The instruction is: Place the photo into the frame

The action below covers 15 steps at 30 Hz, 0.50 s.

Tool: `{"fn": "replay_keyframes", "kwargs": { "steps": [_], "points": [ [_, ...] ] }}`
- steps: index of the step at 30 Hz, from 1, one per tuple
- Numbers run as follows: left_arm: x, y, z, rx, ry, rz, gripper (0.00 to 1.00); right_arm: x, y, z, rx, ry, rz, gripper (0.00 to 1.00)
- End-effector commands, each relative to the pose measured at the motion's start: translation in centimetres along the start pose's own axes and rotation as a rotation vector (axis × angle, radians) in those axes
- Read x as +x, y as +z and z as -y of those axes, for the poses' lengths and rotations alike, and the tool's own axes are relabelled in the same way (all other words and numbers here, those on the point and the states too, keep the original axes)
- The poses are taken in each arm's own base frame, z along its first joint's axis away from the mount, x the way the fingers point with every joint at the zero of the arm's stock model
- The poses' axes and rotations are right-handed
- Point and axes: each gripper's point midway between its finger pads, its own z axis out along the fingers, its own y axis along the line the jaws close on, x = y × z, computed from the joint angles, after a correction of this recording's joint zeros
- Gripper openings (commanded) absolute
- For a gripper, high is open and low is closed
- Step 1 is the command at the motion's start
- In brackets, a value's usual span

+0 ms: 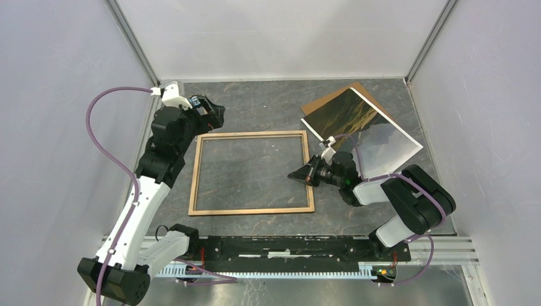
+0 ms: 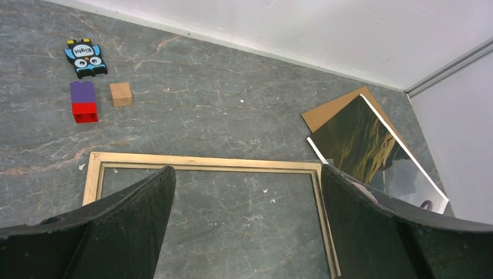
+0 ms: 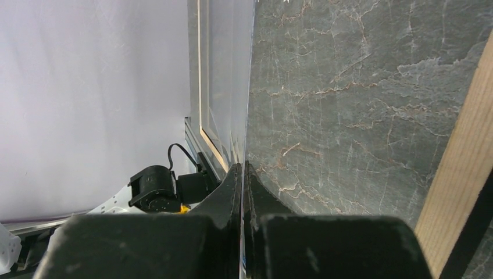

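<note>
The frame lies flat mid-table with its light wood side up; it also shows in the left wrist view. The photo is at its right, picture side up and tilted, partly over a brown board; it also shows in the left wrist view. My right gripper is by the frame's right rail. In the right wrist view it is shut on the thin edge of a clear sheet. My left gripper hovers at the frame's far left corner, wide open and empty.
The brown cardboard board lies under the photo's far end. Beyond the frame's far left corner are an owl figure, a purple-and-red block and a wooden cube. White walls close in the table.
</note>
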Motion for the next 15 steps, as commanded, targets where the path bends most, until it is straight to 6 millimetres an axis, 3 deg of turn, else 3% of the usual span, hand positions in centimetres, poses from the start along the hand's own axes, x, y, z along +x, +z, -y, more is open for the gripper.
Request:
{"fn": "replay_keyframes", "kwargs": {
  "steps": [1,15],
  "points": [
    [-0.32,0.6,-0.14,0.004,0.029,0.022,1.0,-0.46,-0.04,-0.78,-0.039,-0.049,0.0,0.0],
    [0.03,1.07,-0.57,-0.005,0.023,0.009,1.0,0.06,-0.17,-0.35,-0.043,-0.075,-0.031,0.0]
  ]
}}
